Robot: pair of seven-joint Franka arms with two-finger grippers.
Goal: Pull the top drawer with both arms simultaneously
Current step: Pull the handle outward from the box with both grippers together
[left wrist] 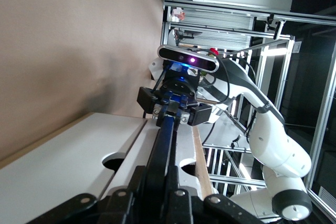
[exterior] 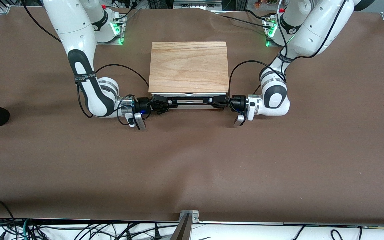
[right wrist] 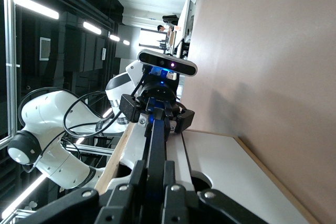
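Two arms are gripping one handle from its two ends. The box, topped by a light wood slab, is sitting on the brown table between the two arm bases. The top drawer is lying directly under the slab's camera-facing edge, its white front showing as a thin strip with little of it drawn out from the box.

The black bar handle is running along the drawer front, spanning the gap between the two grippers. The right gripper is lying level at the handle's end toward the right arm's side of the table, its fingers pinched narrow on the bar. The left gripper is lying level at the handle's other end, its fingers likewise clamped on the bar.

In the left wrist view the handle is stretching away from the near fingers to the right gripper, with the white drawer front beside it. In the right wrist view the handle is reaching the left gripper in the same manner, over the drawer front.
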